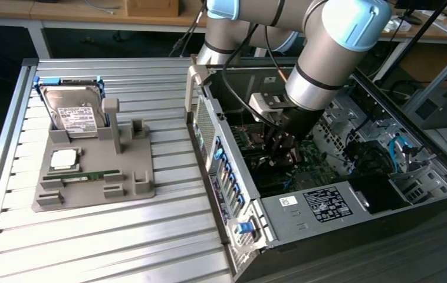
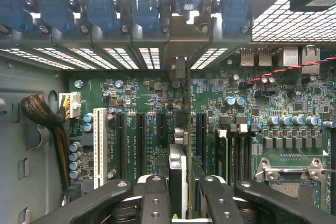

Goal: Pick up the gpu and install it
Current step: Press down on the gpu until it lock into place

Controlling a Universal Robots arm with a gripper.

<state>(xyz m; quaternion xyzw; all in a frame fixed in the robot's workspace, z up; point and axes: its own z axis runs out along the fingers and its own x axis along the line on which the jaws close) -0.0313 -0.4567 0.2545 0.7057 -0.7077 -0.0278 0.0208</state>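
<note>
Gripping the gpu (image 2: 178,182) edge-on, the end effector (image 1: 282,147) is hanging inside the open computer case (image 1: 302,206), far right of the worktop (image 1: 113,236), holding the card above the motherboard (image 2: 136,108); I judge keeping it upright and lined up with an expansion slot (image 2: 201,135) matters most.

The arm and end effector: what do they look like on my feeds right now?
The arm has silver-grey tubular links with light blue joint caps and a dark band near the wrist. A black cable loops down beside it, past a grey box-shaped module. The end effector has black linkage fingers studded with silver pivot pins.
</note>
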